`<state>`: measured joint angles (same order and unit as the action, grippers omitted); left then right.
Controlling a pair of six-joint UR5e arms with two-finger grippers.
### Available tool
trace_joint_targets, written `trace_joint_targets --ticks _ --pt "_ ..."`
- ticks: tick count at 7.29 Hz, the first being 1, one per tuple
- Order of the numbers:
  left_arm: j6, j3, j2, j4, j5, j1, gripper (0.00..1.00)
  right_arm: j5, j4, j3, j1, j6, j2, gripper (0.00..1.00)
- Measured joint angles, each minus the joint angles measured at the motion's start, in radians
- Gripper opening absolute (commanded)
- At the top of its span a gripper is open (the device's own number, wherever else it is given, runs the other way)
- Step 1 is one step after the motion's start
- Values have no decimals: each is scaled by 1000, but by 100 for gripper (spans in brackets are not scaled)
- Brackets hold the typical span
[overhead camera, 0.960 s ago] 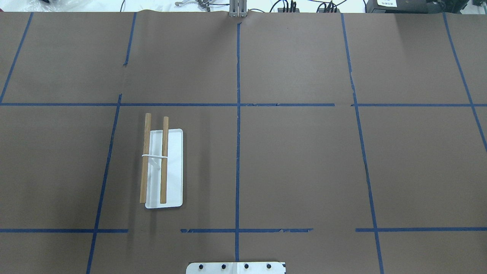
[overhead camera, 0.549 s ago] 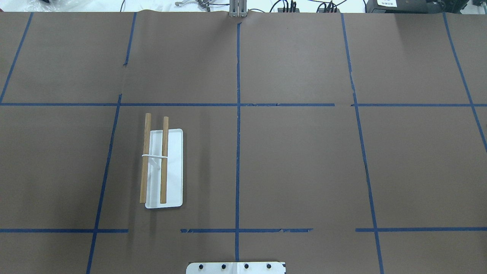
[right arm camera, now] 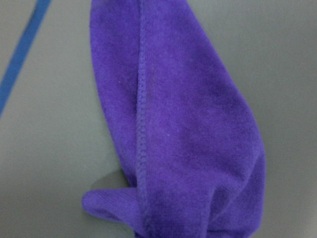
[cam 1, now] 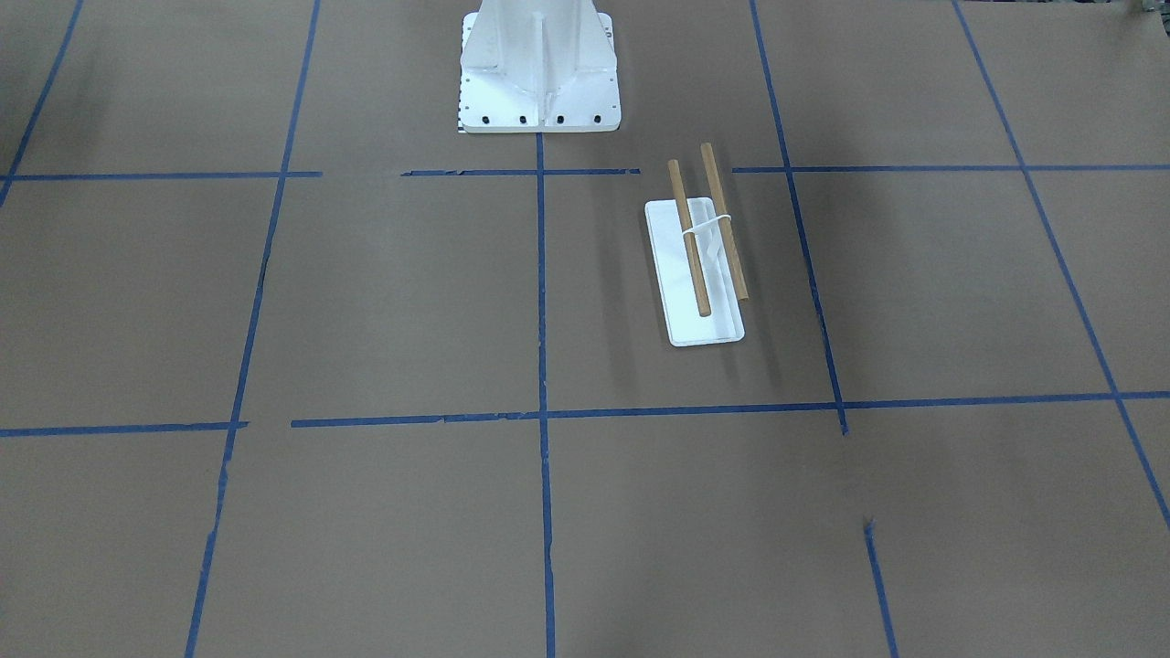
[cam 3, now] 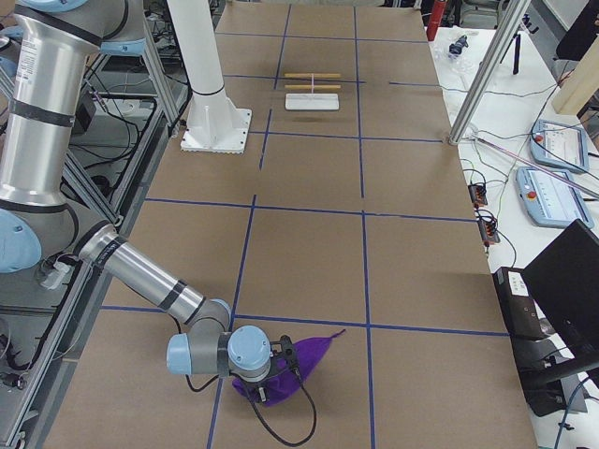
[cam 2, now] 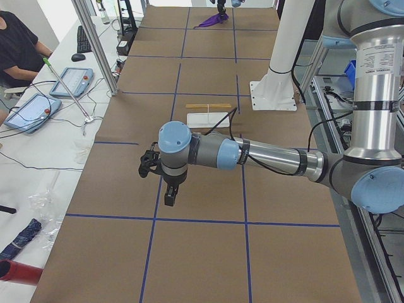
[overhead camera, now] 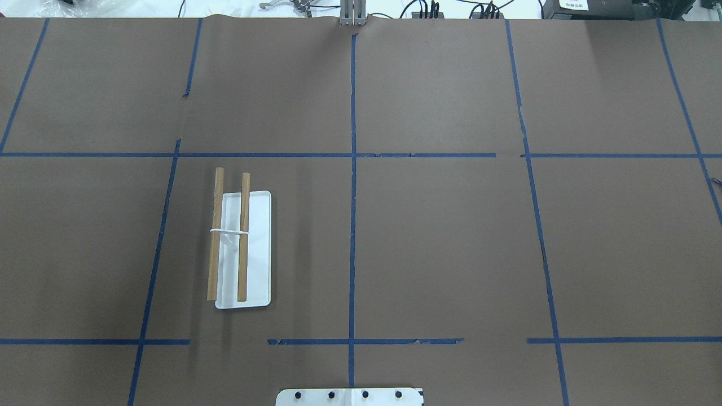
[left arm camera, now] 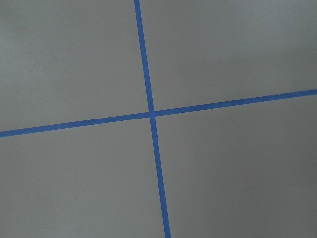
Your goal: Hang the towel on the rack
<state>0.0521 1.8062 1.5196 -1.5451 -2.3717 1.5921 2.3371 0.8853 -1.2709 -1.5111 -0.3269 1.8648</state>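
Note:
The rack has two wooden dowel rods joined by a white bracket over a flat white base, and stands left of the table's middle; it also shows in the front view. The purple towel lies bunched on the brown paper at the table's right end and fills the right wrist view. My right gripper is low at the towel; I cannot tell whether it is open or shut. My left gripper hangs over bare paper well short of the rack; I cannot tell its state.
The large white bolted pedestal stands at the robot's side of the table. Blue tape lines cross the brown paper. An operator and tablets are beside the table's far edge, with metal posts there.
A tiny purple tip has appeared at the right edge of the overhead view. The rack has not moved.

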Motion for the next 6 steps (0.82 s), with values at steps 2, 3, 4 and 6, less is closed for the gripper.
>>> trace_joint_targets --ticks 2,3,4,6 --pt "-1 11 7 -1 0 -2 100 34 29 -148 -47 12 8 0" --pt "-1 14 15 -3 0 -3 100 38 101 -239 -66 16 -15 0" --pt "0 14 23 -14 0 -4 100 35 207 -332 -77 17 -62 0" --pt "-18 -1 32 -111 0 -5 100 16 433 -442 -72 18 -237 0"
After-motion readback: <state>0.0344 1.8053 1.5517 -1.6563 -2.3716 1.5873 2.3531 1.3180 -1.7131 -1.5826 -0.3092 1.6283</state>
